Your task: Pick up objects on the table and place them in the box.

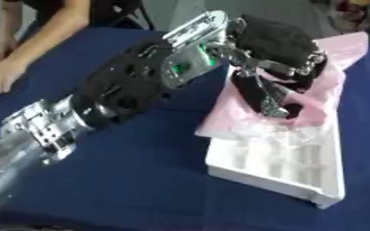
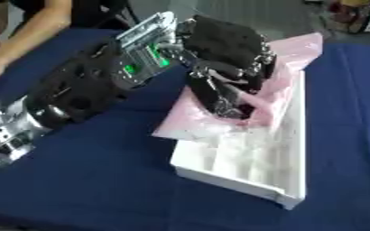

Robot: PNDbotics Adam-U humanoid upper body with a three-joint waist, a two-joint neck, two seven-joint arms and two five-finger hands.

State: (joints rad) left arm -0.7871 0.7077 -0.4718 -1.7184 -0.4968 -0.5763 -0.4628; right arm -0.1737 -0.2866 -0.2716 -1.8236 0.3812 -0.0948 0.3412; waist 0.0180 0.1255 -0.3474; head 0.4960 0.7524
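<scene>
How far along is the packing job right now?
Midway. The left hand has its fingers curled on the pink bag, holding it over the far end of the white box. The bag is partly draped in the box but not released. No other loose items show on the blue table.

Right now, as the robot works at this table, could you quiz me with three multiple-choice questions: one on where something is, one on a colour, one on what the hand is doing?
1. Where is the left hand?
A. above the white box's far end
B. on bare cloth
C. off the table

2. What colour is the bag?
A. green
B. pink
C. yellow

3. How are the hand's fingers?
A. flat
B. curled into the bag
C. hidden

A: it hangs over the white box.
B: the film is pink.
B: the fingers bend round the plastic.
</scene>
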